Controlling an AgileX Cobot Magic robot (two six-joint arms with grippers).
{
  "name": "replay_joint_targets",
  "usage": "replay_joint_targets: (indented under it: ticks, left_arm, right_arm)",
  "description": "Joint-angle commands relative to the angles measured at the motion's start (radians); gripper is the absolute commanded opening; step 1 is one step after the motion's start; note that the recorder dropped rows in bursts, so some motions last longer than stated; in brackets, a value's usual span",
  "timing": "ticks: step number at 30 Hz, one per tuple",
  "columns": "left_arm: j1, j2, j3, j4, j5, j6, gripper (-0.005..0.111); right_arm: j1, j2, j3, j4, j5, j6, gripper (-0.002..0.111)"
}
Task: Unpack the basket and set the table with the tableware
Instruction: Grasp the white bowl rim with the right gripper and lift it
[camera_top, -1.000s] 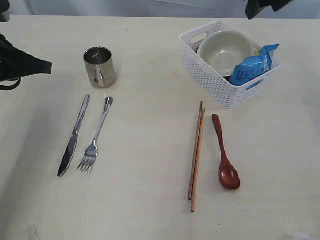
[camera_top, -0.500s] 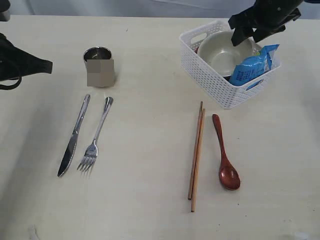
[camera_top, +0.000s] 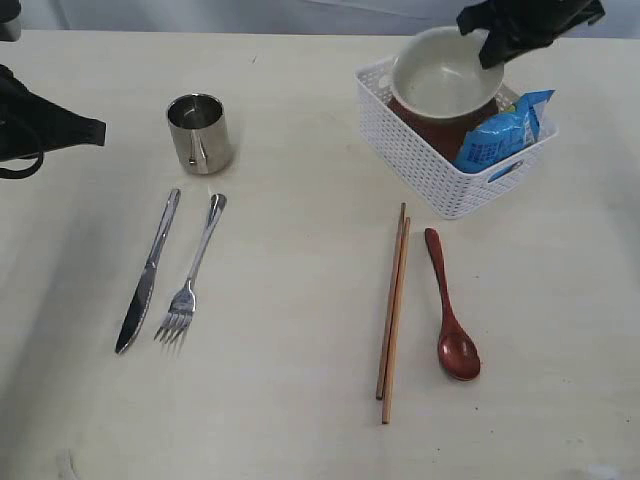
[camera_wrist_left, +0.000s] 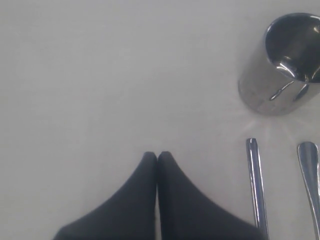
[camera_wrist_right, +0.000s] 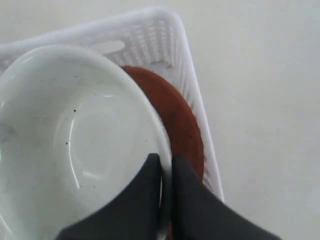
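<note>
The cream bowl hangs tilted above the white basket, its rim pinched by my right gripper. Under it the brown plate lies in the basket. On the table lie the steel cup, knife, fork, two chopsticks and the red-brown spoon. My left gripper is shut and empty at the far left, beside the cup.
A blue snack bag leans in the basket's right corner. The basket stands at the table's back right, the cutlery in two groups in front.
My right gripper came down into the basket, shut on the bowl's rim and lifted the bowl, uncovering the brown plate. The left arm stayed still.
</note>
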Motion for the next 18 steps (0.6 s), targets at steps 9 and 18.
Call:
replay_joint_targets:
  ticks: [9,18]
  left_arm:
    - [0.003,-0.001,0.007,0.0,-0.004,-0.007,0.0]
    - [0.003,-0.001,0.007,0.0,0.023,-0.005,0.0]
  right_arm:
    - [0.006,-0.183,-0.076,0.187,0.263,-0.056,-0.001]
    - [0.214,-0.152,0.026,0.194,0.309,-0.082,-0.001]
